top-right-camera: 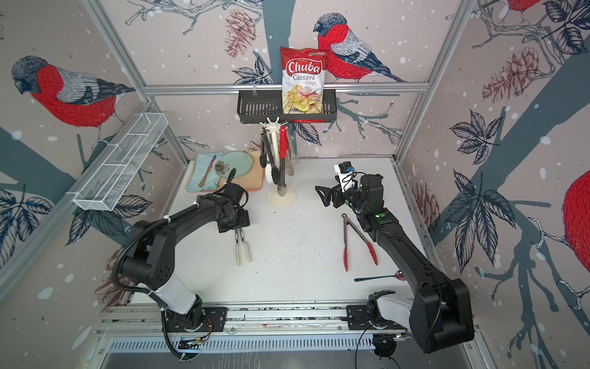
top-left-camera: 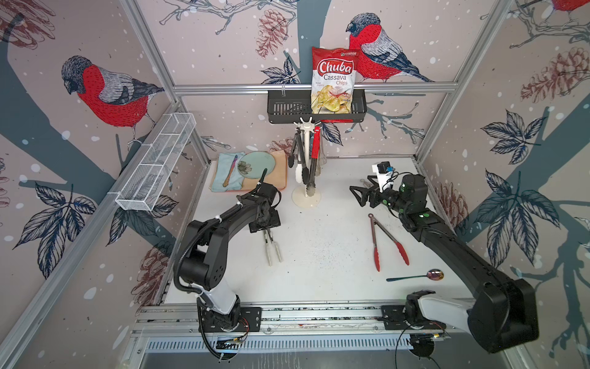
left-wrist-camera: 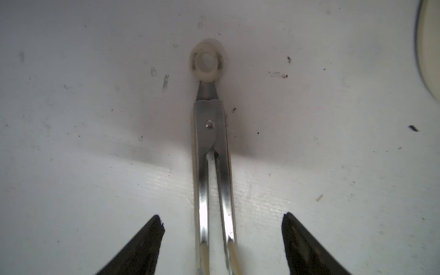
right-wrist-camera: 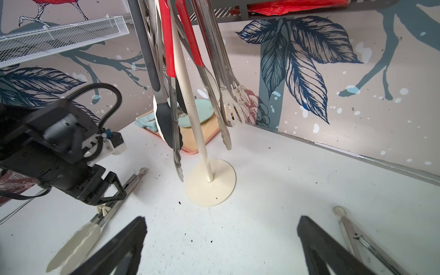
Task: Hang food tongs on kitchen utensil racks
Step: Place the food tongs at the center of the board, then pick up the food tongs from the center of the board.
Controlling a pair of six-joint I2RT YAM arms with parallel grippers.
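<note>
White-tipped tongs (top-left-camera: 277,250) — ring beneath left arm (top-left-camera: 230,217)

The rack (top-left-camera: 306,153) is a slim cream pole on a round disc base. It stands upright at the back of the surface (top-left-camera: 319,274) and has a star-shaped head of hooks. From it hang several tongs, among them a red-handled pair (top-left-camera: 315,143), a black-tipped pair (top-left-camera: 291,161) and a bare steel pair (right-wrist-camera: 229,96). White-tipped tongs (left-wrist-camera: 207,119) and red-tipped tongs (top-left-camera: 374,242) lie flat on the surface, well apart.

Robot lab test booth, aluminium frame (top-left-camera: 223,88), bird-print wall panels (top-left-camera: 111,96), white tabletop (top-left-camera: 319,255), mounting rail (top-left-camera: 319,314)
</note>
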